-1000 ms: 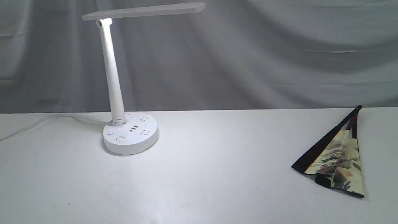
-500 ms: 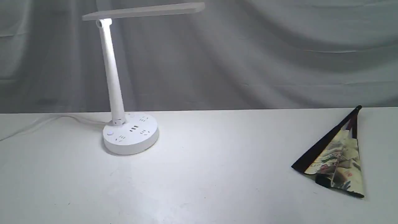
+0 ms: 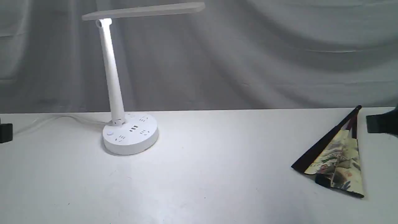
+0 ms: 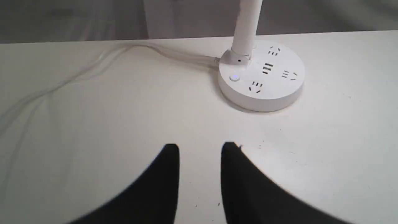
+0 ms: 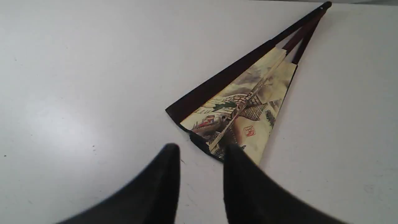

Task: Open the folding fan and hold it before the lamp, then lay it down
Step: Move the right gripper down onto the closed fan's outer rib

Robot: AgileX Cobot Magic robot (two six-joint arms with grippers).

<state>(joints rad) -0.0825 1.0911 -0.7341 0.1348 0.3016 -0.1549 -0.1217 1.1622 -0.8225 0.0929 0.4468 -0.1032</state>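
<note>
The folding fan (image 3: pixel 337 161) lies flat on the white table (image 3: pixel 217 180), far to the right in the exterior view and well apart from the lamp (image 3: pixel 115 77). It is only partly spread, forming a narrow wedge. Its pivot end points toward the table's far edge, and its wide, black-edged paper end faces the camera. One dark guard stick runs along the side nearer the lamp, and the painted village scene shows between the sticks.

The right gripper (image 5: pixel 201 148) hangs near the fan's wide end. Its two black fingers stand moderately apart with nothing between them. In the right wrist view one fingertip (image 5: pixel 233 152) overlaps the edge of the fan (image 5: pixel 245 102), and I cannot tell whether they touch. In the exterior view only a dark block of the right gripper (image 3: pixel 382 123) shows at the frame's right edge, near the pivot end but apart from it.

The left gripper (image 4: pixel 200 147) points toward the lamp's round socket base (image 4: pixel 264 77), with bare table between them. Its fingers are also parted by a moderate gap and hold nothing. In the exterior view just a dark sliver of the left gripper (image 3: pixel 4 133) shows at the left edge, high over the table.

The lamp stands upright, its flat bar head reaching out over the table. A pale cable (image 4: pixel 93 68) trails from the base.
</note>
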